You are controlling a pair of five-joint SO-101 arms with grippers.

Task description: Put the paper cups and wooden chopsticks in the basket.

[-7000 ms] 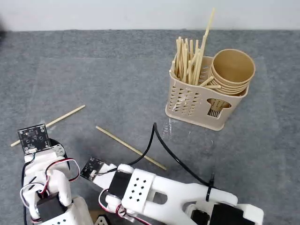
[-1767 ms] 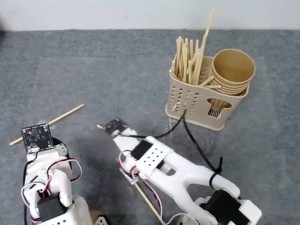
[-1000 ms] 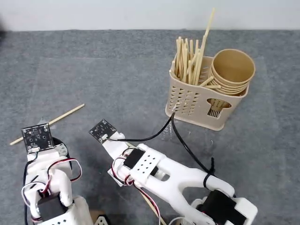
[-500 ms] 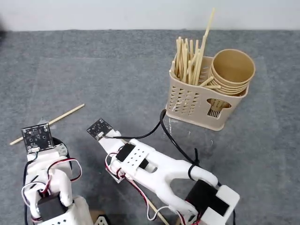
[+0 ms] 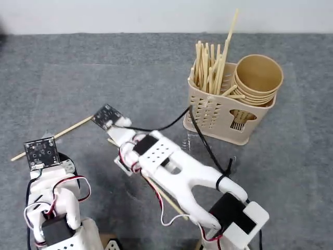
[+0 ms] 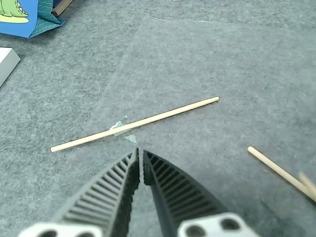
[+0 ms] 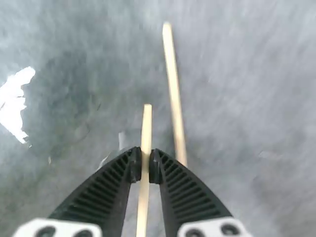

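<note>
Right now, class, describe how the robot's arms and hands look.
The left arm and right arm are white shells over black motors, with red and white wires; a black cable trails the right. Left hand and right hand have dark, ribbed, tapering fingers.

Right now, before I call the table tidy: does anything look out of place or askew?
Two loose chopsticks lie on the mat, outside the basket. A third chopstick is clamped in the right gripper, not yet stowed. In the basket, one tall stick leans, jutting above the rest.
</note>
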